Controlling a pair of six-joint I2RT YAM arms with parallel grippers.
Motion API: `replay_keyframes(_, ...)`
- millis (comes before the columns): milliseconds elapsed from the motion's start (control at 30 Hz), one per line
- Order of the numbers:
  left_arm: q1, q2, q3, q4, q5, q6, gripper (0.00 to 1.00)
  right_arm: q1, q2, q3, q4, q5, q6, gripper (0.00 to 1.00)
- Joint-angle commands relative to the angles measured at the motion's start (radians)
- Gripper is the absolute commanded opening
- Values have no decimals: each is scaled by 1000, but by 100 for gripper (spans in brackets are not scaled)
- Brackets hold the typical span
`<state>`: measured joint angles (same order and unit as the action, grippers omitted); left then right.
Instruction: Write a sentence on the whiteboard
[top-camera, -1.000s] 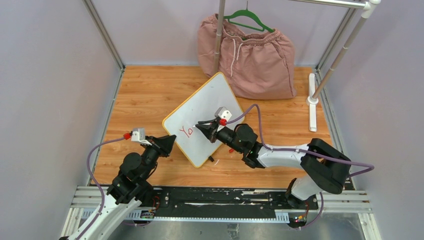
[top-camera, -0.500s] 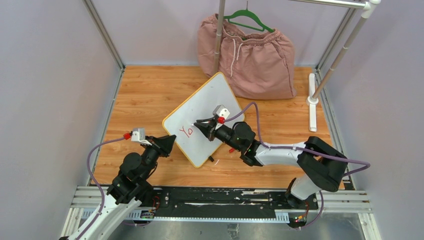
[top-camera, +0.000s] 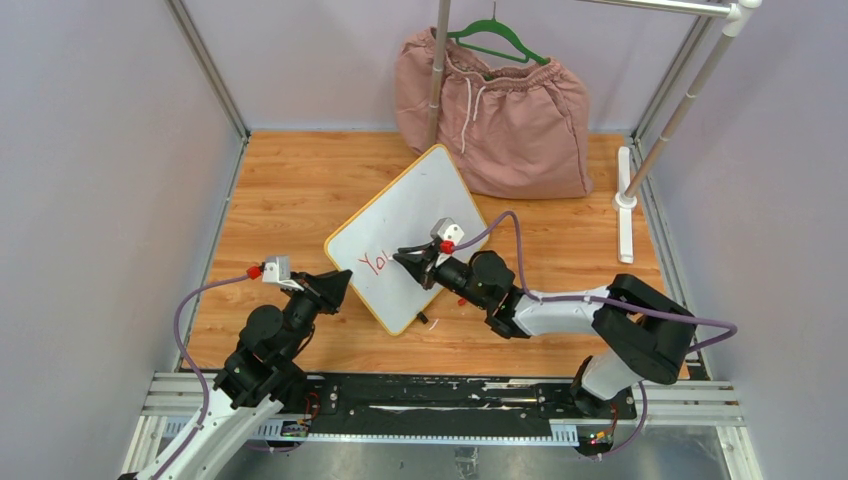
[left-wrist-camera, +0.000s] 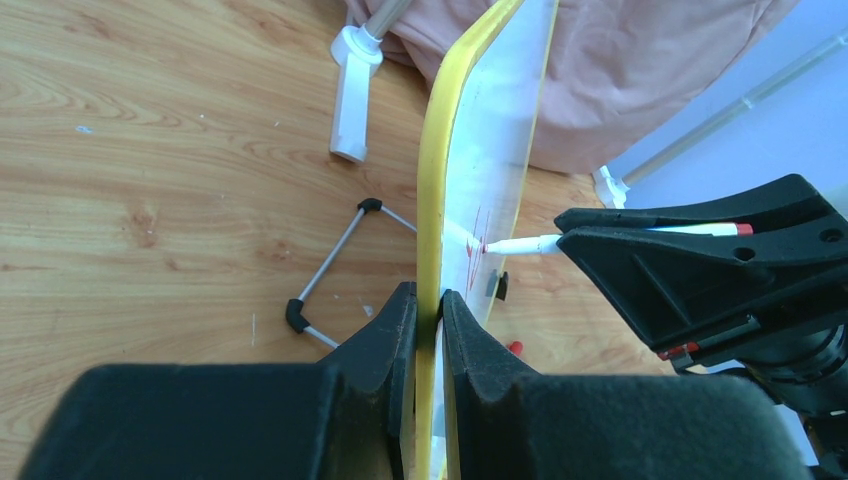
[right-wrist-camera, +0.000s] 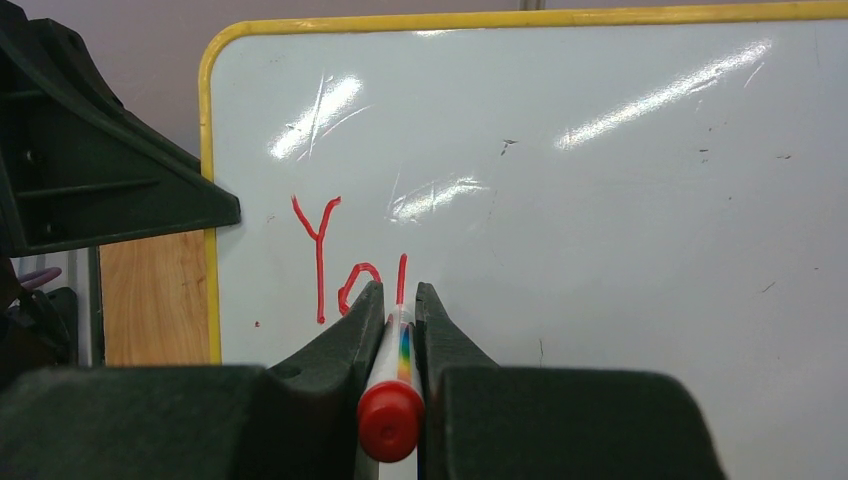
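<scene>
The whiteboard (top-camera: 420, 205), white with a yellow rim, stands tilted on the wood table. My left gripper (top-camera: 338, 283) is shut on its near-left edge; the left wrist view shows the rim (left-wrist-camera: 437, 200) clamped between the jaws (left-wrist-camera: 428, 310). My right gripper (top-camera: 408, 261) is shut on a white marker with a red end (right-wrist-camera: 391, 420) and rainbow band, its tip on the board face (right-wrist-camera: 600, 200). The sentence (right-wrist-camera: 345, 265) in red reads "Yo" plus one upright stroke; it also shows in the top view (top-camera: 376, 262). The marker tip (left-wrist-camera: 500, 245) touches the board in the left wrist view.
A pink garment (top-camera: 495, 110) on a green hanger (top-camera: 497, 40) lies behind the board. A white rail foot (top-camera: 625, 205) stands at right, with metal rack poles (top-camera: 437, 70). A red cap (top-camera: 461, 300) lies on the table under my right arm. A wire stand (left-wrist-camera: 335, 265) sits behind the board.
My right gripper moved slightly down along the board, adding a new red stroke after "Yo". My left gripper stayed clamped on the board.
</scene>
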<state>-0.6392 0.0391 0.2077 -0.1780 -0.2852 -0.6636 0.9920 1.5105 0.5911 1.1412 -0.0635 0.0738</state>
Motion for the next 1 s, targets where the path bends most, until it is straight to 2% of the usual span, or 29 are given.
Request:
replay_keyframes(0, -2, -4, 14, -16, -32, 24, 0, -12, -14, -24, -5, 17, 1, 0)
replay_keyframes(967, -2, -8, 11, -21, -29, 25, 0, -55, 0, 108, -72, -10, -32, 0)
